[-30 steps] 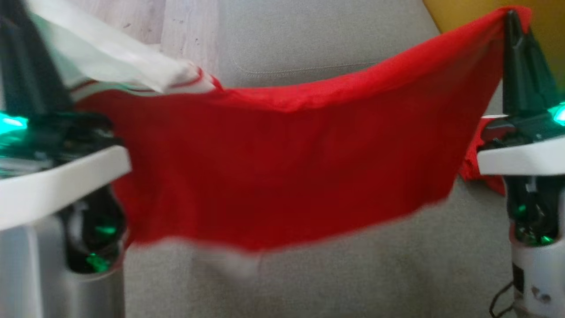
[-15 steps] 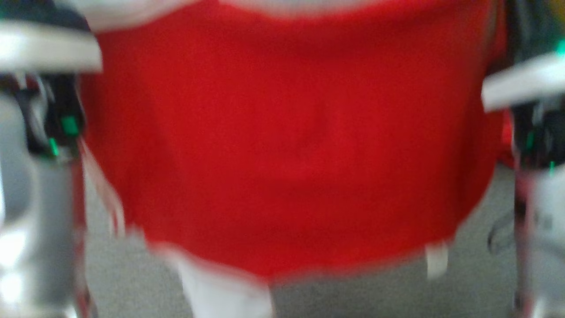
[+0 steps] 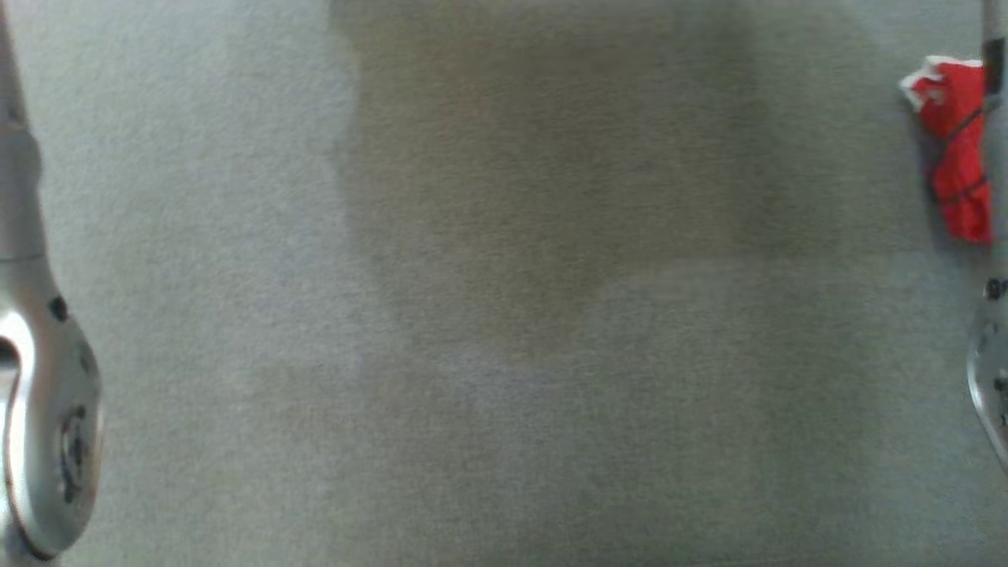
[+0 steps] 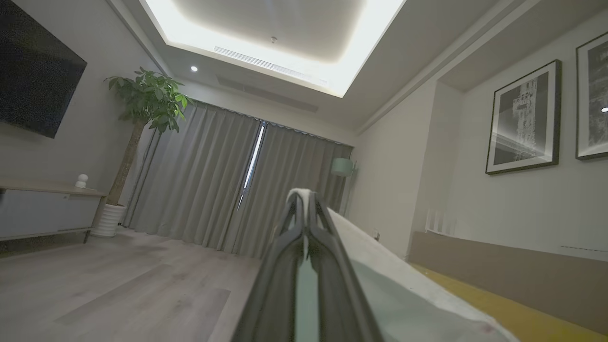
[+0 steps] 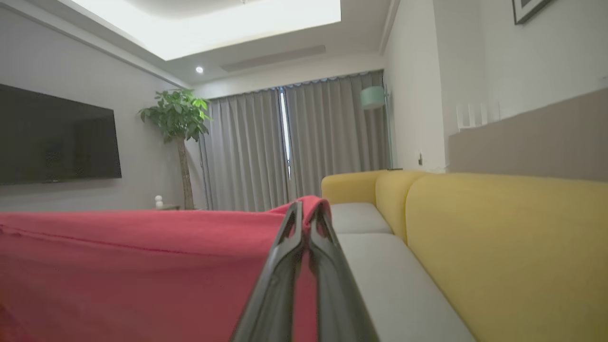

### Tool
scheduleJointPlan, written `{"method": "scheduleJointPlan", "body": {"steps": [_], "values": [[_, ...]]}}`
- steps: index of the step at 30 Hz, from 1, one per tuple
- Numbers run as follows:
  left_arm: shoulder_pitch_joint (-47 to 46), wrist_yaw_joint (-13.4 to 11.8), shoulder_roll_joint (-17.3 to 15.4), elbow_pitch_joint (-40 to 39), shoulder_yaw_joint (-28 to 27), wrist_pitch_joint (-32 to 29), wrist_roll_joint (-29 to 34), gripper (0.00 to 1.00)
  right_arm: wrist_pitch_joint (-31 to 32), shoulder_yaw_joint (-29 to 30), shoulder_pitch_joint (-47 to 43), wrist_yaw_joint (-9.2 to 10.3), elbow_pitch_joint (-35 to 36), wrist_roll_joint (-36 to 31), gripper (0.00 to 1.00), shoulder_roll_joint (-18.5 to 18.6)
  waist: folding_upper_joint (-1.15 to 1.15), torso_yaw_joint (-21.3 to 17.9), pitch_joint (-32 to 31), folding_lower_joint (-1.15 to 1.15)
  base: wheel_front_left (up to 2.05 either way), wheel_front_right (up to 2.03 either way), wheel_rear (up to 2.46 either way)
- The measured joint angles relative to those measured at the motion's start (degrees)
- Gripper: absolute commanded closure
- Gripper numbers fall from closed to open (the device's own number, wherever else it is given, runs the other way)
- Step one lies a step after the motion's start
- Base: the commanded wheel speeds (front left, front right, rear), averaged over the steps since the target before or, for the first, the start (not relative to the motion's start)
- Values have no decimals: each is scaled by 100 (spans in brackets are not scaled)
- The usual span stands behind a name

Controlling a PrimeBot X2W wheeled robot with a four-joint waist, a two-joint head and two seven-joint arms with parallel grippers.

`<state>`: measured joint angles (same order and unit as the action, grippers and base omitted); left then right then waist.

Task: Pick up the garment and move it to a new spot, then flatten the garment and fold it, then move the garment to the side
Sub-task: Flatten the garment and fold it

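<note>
Grey upholstery [image 3: 236,354], shadowed toward the top, silver left arm [image 3: 43,409], right arm [image 3: 994,346] — red garment [image 3: 965,165] beside it

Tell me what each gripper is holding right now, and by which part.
Both hold the red-and-white cloth garment: the left gripper pinches a white edge, the right gripper a red edge.
</note>
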<state>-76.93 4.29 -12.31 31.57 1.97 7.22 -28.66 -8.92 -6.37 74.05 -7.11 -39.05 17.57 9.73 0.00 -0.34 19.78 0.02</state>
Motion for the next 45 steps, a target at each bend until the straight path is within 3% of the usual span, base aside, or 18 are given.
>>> {"method": "scheduleJointPlan", "body": {"steps": [7, 15, 24, 30, 39, 45], "values": [[595, 182, 223, 821, 324, 426, 11, 100, -301, -293, -511, 0, -1232, 310, 100, 158, 0, 250, 106, -1, 0, 0, 0], [2622, 286, 245, 1294, 712, 625, -118, 100, 508, -1395, -1995, 0, -1822, 1159, 100, 421, 0, 387, -243, -3, 0, 0, 0], [4508, 330, -114, 427, 1346, 675, -66, 100, 1428, -2491, -3049, 0, -1111, 2334, 100, 1048, 0, 449, -876, -4, 0, 0, 0], [5531, 263, -333, -193, 1567, 621, 108, 100, 1704, -2985, -3509, 0, -698, 2630, 100, 1296, 0, 420, -1261, -4, 0, 0, 0], [7380, -274, -428, -1574, 1703, 266, 57, 100, 1957, -3407, -4654, 0, 90, 3270, 100, 1720, 1, 306, -2002, -4, 0, 0, 0], [8284, -583, -559, -2549, 1730, 7, 37, 100, 2081, -3356, -5420, 0, 725, 3631, 100, 1990, 1, 279, -2383, -4, 0, 0, 0]]}}
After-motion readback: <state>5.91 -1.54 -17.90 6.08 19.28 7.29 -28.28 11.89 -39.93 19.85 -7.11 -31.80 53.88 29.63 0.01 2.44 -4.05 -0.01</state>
